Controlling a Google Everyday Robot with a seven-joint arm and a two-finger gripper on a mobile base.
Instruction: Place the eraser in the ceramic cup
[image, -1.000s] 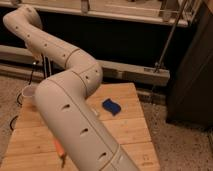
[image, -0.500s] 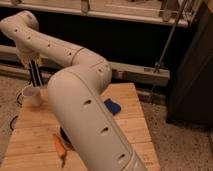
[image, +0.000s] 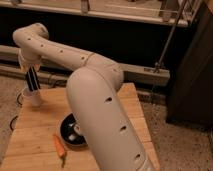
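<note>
Gripper: the gripper hangs at the left of the frame, pointing down at a tilt, its lower end at the mouth of the ceramic cup. Whether the claw is apart or closed cannot be told.
Ceramic cup: white and upright at the upper-left corner of the wooden table, directly under the gripper.
Eraser: not in sight. It may be in the claw or behind the arm.
Step in hand: apparently the drop into the cup. Done well, the claw stays centred over the mouth and off the rim, lets go low, then rises straight so the cup is not tipped.
Also on the table: a black pan at lower centre, and a carrot just left of it.
Change in half a second: the arm's thick link has swung right, baring the pan and covering a blue block. Gripper and cup sit about where they were.
</note>
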